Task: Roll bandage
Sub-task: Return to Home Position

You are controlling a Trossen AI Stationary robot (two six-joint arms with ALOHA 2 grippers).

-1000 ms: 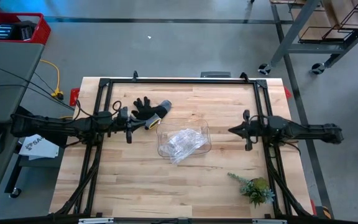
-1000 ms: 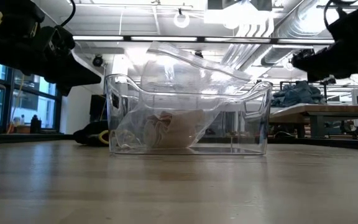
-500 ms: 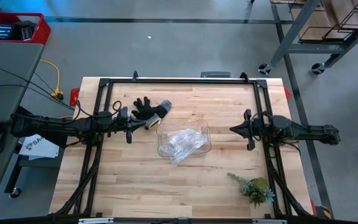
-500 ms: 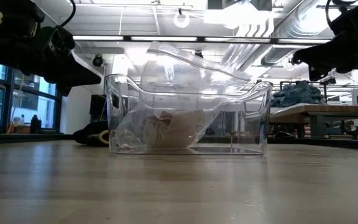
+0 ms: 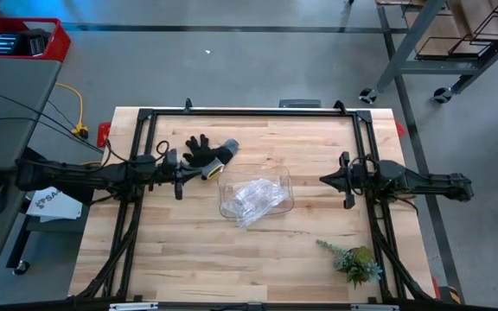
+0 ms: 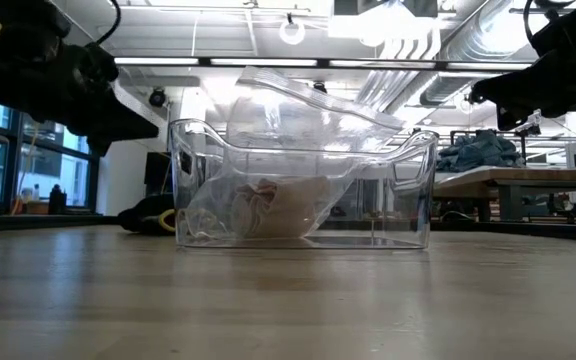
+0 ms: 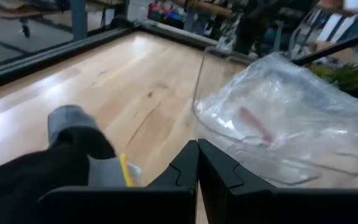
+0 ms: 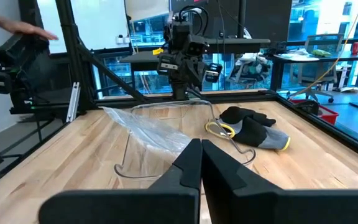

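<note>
Simply left gripper [image 7: 197,149], right gripper [image 8: 201,148]: closed, empty.

Centre of table: clear bin [image 5: 289,183] holding a crumpled plastic bag [image 5: 253,200]. Work glove [image 5: 207,154] lies just beside it on the left arm's side. Bare board separates the bin from the right gripper [image 5: 322,180]. Plant sprig [image 5: 354,262] occupies one right-side corner.

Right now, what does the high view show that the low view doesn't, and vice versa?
High only: the green plant on the right arm's side. Low only: pale bunched cloth, apparently the bandage, low inside the plastic bag. Both: the clear bin holding that bag, the glove behind it, and the left gripper and right gripper held off to either side.
</note>
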